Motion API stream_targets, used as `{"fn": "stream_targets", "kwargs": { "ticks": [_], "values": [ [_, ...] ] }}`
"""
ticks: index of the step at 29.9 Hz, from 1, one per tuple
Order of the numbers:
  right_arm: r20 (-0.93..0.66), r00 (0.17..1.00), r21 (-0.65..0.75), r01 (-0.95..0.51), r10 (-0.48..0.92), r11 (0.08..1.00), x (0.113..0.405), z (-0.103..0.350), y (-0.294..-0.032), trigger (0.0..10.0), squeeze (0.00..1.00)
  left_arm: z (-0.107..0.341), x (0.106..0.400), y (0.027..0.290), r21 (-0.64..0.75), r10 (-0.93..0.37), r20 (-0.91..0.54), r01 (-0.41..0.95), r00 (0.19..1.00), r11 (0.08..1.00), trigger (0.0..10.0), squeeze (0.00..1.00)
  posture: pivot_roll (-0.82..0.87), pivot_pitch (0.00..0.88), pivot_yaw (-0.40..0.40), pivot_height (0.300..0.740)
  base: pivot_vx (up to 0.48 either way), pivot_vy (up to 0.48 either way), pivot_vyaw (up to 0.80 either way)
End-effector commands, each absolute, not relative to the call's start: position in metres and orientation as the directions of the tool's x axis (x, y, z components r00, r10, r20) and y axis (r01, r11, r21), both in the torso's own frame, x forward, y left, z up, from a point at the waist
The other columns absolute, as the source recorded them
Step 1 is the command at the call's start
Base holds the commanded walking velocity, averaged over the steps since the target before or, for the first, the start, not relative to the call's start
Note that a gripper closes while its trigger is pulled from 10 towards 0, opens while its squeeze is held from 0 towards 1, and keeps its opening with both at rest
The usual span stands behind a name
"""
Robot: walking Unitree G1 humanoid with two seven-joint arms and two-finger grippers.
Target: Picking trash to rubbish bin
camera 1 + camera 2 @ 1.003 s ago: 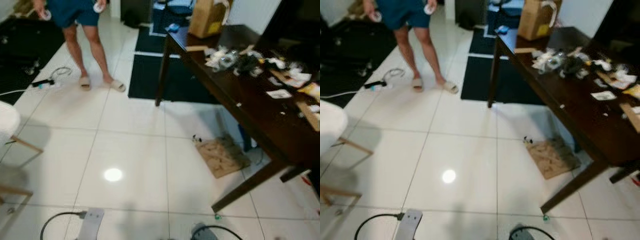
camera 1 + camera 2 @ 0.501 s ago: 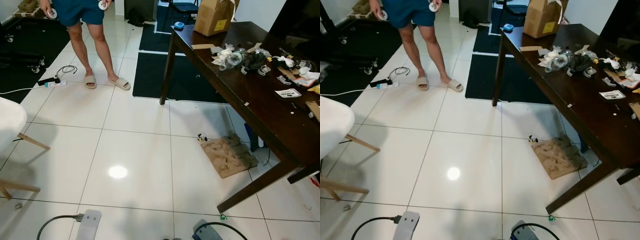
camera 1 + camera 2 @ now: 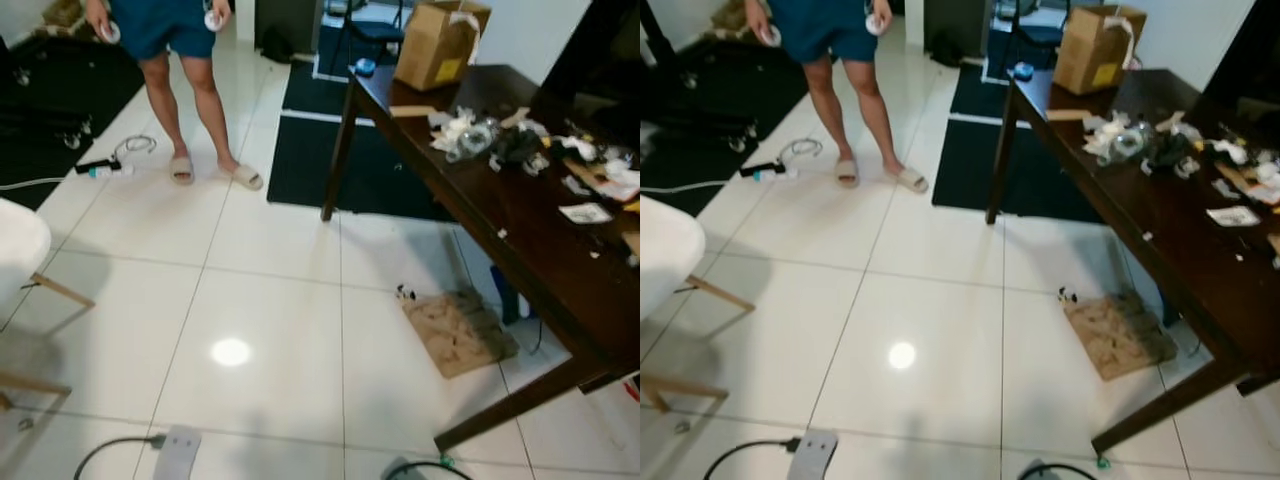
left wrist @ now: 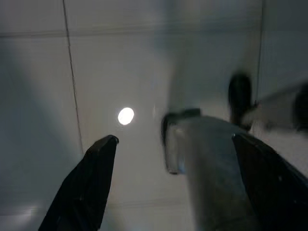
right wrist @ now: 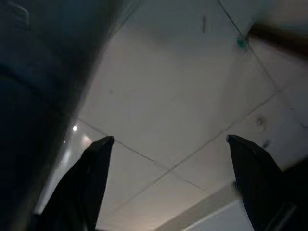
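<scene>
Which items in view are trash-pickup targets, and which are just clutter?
Likely job items:
- crumpled wrappers and bottle on the dark table
- flattened cardboard on the floor beside the table leg
- small green scrap near the table foot

Just lying about:
- cardboard box on the table's far end
- power strip and cable
- white chair
- person standing by, holding controllers

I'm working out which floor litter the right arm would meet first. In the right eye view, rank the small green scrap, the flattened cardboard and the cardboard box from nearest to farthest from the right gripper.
The right gripper hangs open over the floor tiles.
1. Small green scrap, on the floor beside the table leg's foot.
2. Flattened cardboard, on the floor under the table's edge.
3. Cardboard box, on the table's far end.
</scene>
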State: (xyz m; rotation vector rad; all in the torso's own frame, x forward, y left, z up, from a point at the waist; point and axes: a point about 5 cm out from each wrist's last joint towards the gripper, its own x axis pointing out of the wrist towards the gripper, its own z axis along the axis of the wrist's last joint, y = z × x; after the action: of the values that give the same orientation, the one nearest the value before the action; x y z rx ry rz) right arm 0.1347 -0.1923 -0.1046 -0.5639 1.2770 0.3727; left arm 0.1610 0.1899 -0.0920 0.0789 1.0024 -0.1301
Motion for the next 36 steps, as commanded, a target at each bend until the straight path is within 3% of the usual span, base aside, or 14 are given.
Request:
{"fn": "stream_targets", "kwargs": {
  "ticks": [1, 36],
  "values": [
    [-0.959, 0.283, -0.18, -0.553, -0.02, 0.814, 0.1426, -0.1025, -0.1868, 10.0, 0.0, -0.0974, 0.1465, 0.1938, 0.0, -0.063, -0.868, 0.127, 0.492, 0.992, 10.0, 0.0, 0.21, 0.097, -0.059, 0.74, 0.409, 0.0, 0.0],
    [-0.96, 0.281, -0.172, -0.553, -0.012, 0.815, 0.1408, -0.1033, -0.1851, 10.0, 0.0, -0.0971, 0.1474, 0.1938, -0.005, -0.074, -0.871, 0.141, 0.485, 0.99, 10.0, 0.0, 0.21, 0.09, -0.062, 0.74, 0.42, 0.0, 0.0]
  ]
}}
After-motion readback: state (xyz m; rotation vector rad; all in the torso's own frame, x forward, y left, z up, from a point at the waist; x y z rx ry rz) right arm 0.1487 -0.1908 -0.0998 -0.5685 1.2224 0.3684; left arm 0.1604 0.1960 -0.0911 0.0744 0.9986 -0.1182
